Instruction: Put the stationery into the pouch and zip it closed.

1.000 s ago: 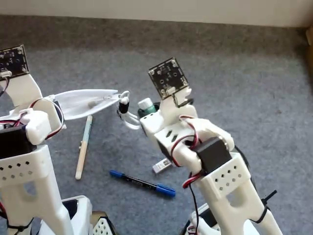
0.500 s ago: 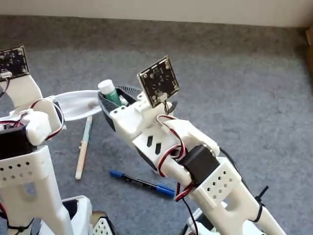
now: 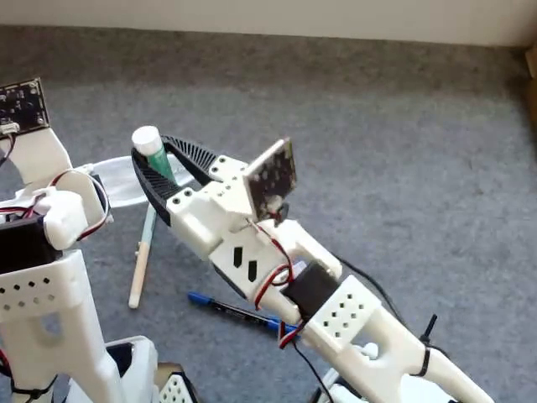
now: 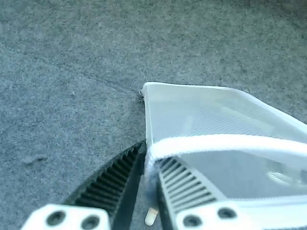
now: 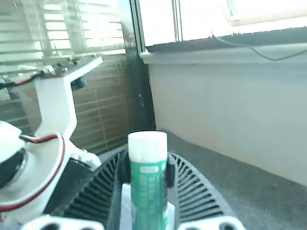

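While my left gripper (image 4: 148,155) is pinching the pouch (image 4: 211,115), my right gripper (image 3: 153,155) is clamping the glue stick (image 5: 147,177); lowering it inside comes next.

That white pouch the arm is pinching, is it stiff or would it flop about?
Probably floppy: the pouch is thin see-through mesh, and its rim bows where the left gripper pinches it. Likely light too, since it hangs out from that one grip.
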`<state>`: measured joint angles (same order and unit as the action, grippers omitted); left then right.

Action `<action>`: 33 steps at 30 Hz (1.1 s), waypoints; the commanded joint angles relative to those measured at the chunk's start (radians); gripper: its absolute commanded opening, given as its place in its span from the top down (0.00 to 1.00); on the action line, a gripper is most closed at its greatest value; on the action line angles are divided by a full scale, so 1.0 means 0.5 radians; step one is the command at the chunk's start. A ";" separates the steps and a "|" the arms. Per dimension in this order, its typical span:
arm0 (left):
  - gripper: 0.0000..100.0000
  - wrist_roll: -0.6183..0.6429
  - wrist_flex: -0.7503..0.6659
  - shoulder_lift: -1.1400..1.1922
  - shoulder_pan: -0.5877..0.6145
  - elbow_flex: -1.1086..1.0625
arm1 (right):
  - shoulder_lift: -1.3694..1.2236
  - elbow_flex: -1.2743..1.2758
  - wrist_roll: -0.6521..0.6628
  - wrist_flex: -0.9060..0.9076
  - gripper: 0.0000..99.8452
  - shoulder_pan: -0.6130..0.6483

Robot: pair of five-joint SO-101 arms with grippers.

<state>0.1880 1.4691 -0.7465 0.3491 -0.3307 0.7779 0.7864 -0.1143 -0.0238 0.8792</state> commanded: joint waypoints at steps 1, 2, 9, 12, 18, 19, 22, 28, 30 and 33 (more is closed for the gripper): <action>0.99 0.009 0.000 -0.017 -0.026 0.002 | 0.051 0.103 -0.009 -0.585 0.99 0.023; 0.99 0.009 0.000 -0.017 -0.026 0.002 | 0.051 0.140 -0.009 -0.674 0.99 0.023; 0.99 0.009 -0.006 -0.017 -0.026 0.002 | -0.084 0.229 -0.009 -1.069 0.99 0.020; 0.99 0.009 -0.009 -0.017 -0.026 0.002 | -0.321 0.222 -0.009 -1.309 0.99 0.017; 0.99 0.009 -0.009 -0.017 -0.026 -0.002 | -0.671 0.238 0.086 -1.726 0.99 0.023; 0.99 0.009 -0.012 -0.017 -0.026 -0.002 | -0.713 0.244 0.144 -1.766 0.99 0.023; 0.99 0.009 -0.012 -0.017 -0.026 -0.002 | -0.824 0.275 0.258 -1.919 0.99 0.023; 0.99 0.009 -0.012 -0.017 -0.026 -0.002 | -0.968 0.311 0.288 -2.005 0.99 0.026; 0.99 0.009 -0.012 -0.017 -0.023 -0.002 | -0.971 0.373 0.288 -2.012 0.99 0.026; 0.99 0.009 -0.012 -0.017 -0.023 -0.002 | -0.931 0.453 0.288 -2.012 0.99 0.029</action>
<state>0.1880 1.4691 -0.7465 0.3491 -0.3307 0.2777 0.9904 0.0176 -0.9981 0.8838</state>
